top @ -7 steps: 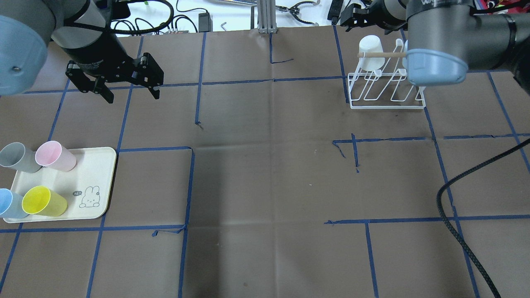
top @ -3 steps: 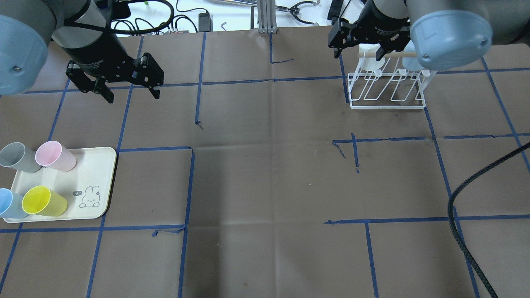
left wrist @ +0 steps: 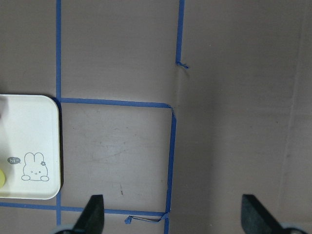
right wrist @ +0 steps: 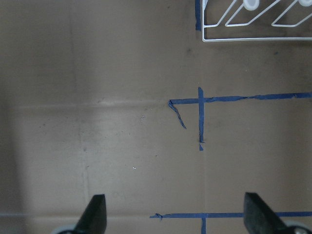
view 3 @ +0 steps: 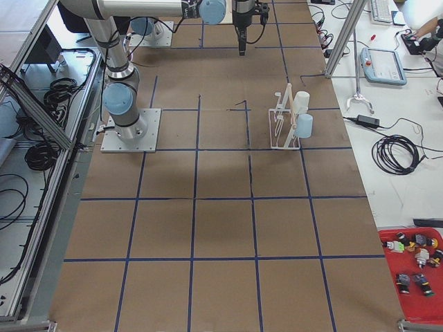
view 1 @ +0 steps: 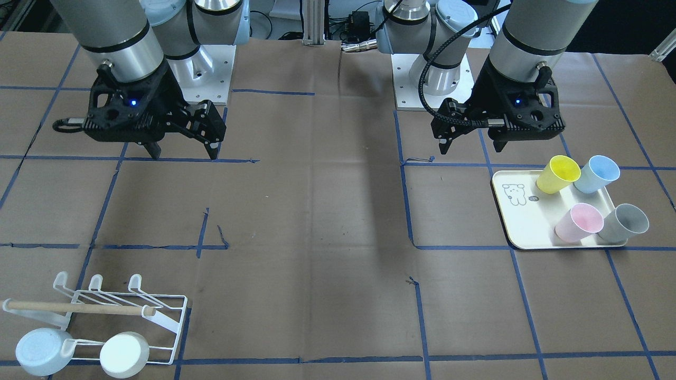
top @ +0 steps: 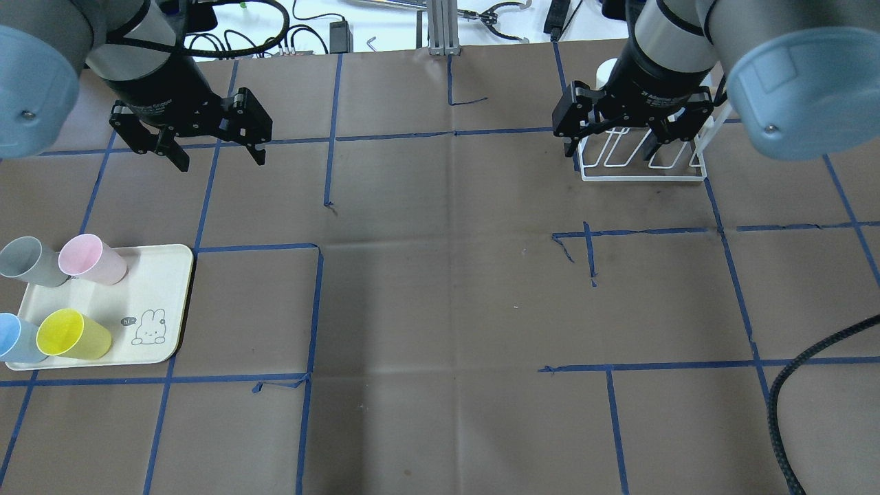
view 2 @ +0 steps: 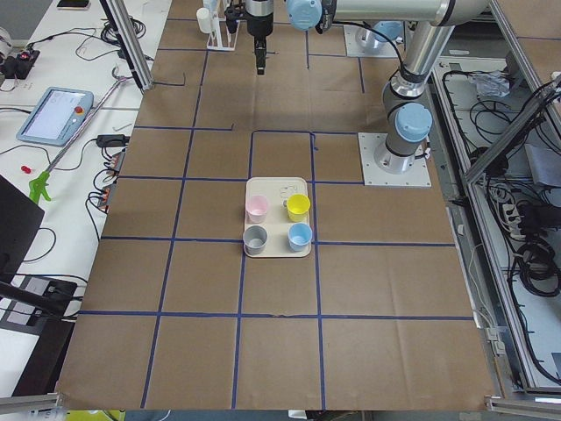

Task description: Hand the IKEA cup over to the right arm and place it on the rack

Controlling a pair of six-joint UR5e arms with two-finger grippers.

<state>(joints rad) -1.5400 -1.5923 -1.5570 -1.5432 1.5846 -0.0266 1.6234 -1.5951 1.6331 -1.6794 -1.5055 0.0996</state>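
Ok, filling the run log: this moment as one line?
left gripper open, empty | right gripper open, empty | rack: white cup, pale blue cup | tray: four cups

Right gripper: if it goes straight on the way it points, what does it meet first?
The right gripper would probably meet the bare paper-covered table near the blue tape cross, missing the rack.

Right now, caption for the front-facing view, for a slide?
Left pincer and right pincer hover open, empty; four cups stand on the tray, two cups on the rack.
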